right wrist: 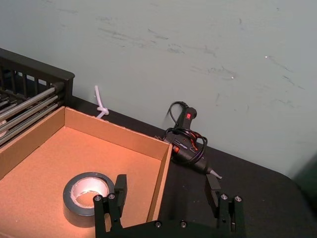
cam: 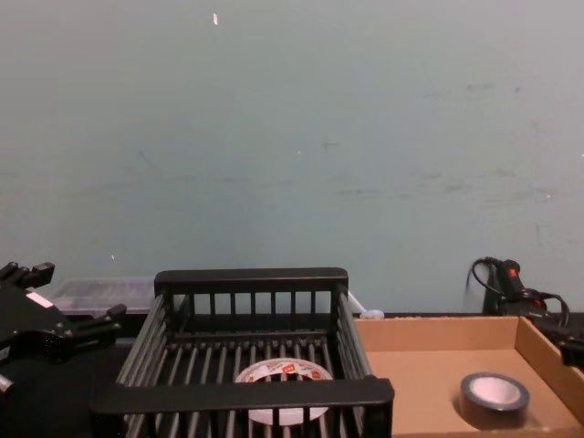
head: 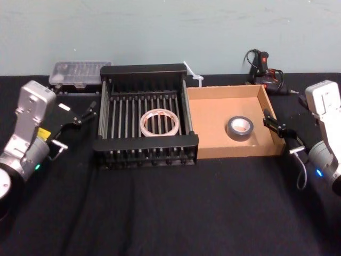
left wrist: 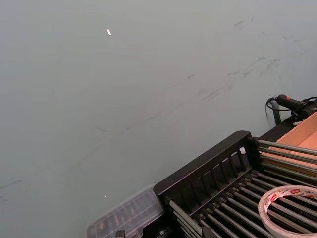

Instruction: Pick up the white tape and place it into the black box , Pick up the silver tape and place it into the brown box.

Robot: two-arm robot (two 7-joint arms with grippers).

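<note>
The left end effector [head: 88, 113] and right end effector [right wrist: 168, 191] gaped empty; the right one, well above the tan cardboard tray [right wrist: 159, 183] wall, was clear of it.

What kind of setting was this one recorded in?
Likely a lab or workshop bench: a black-draped table against a bare, scuffed wall, with a glue gun and a clear plastic case at the back.

left arm [head: 29, 122] silver-grey, green light [head: 36, 167] | right arm [head: 327, 114] silver-grey, blue light [head: 318, 172], grey cable [head: 301, 178] | left gripper [head: 88, 111] black | right gripper [head: 269, 121] black
</note>
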